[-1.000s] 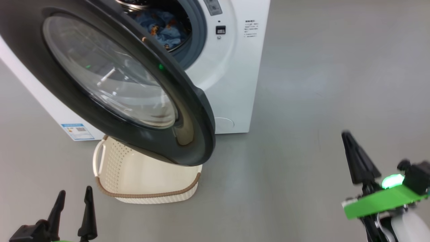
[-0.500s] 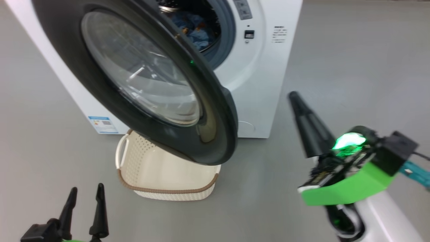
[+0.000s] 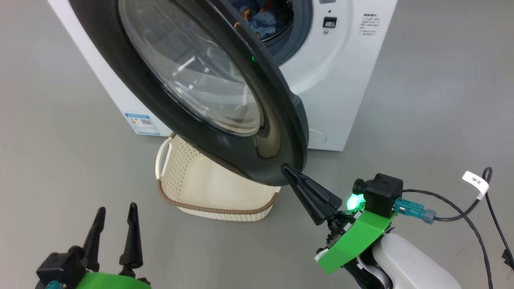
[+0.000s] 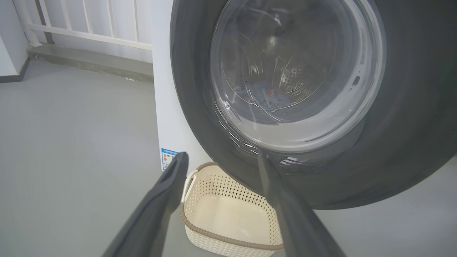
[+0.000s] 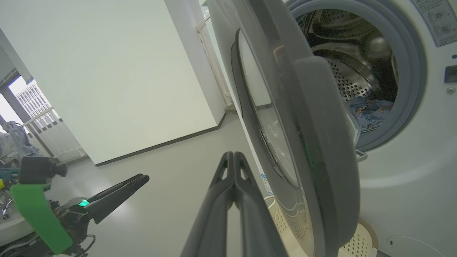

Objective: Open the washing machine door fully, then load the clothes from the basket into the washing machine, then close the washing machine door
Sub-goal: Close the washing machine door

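The washing machine (image 3: 341, 92) stands with its door (image 3: 281, 132) swung partly open. The door's black rim and glass bowl hang over the basket (image 3: 225, 210). Blue bear-print clothes (image 3: 265, 20) lie inside the drum, also seen as clothes (image 5: 369, 112) past the door's edge (image 5: 321, 142). The cream basket (image 4: 228, 237) looks empty. My right gripper (image 3: 286, 167) is shut, its tip at the door's lower outer rim; I cannot tell if it touches. In the right wrist view the right gripper (image 5: 232, 154) points along the door's outer face. My left gripper (image 3: 116, 210) is open at the lower left, short of the basket.
Grey floor surrounds the machine. A cable with a white tag (image 3: 476, 182) trails at the right. A white wall (image 5: 117, 78) and a railing (image 4: 89, 25) stand to the machine's left. The left arm's gripper (image 5: 139, 178) shows low in the right wrist view.
The head camera has shifted, sliding the machine rightward in view. My shut right gripper has swung in from the lower right to the door's lower rim. The left gripper stays open and still.
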